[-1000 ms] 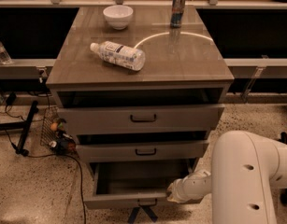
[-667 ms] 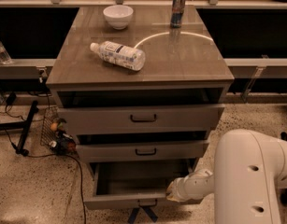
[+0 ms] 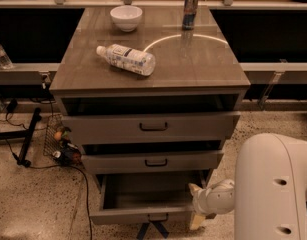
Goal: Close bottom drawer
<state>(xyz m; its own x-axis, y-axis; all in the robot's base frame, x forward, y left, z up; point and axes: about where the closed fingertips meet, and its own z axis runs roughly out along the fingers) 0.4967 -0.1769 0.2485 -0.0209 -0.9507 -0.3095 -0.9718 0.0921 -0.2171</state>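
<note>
- Pushing straight back is what matters here: your gripper (image 3: 195, 205) sits at the right end of the bottom drawer (image 3: 138, 215), below the front right corner of the worktop (image 3: 198, 66). An off-centre shove could skew the drawer.
- Move the contact toward the black pull (image 3: 157, 217) if you can, then press evenly.
- Your jaws look spread apart and grip nothing, with one tip at the front's top edge and the other lower.
- The drawer is grey-taupe with a plain flat front. It stands well out beyond the worktop's front edge.
</note>
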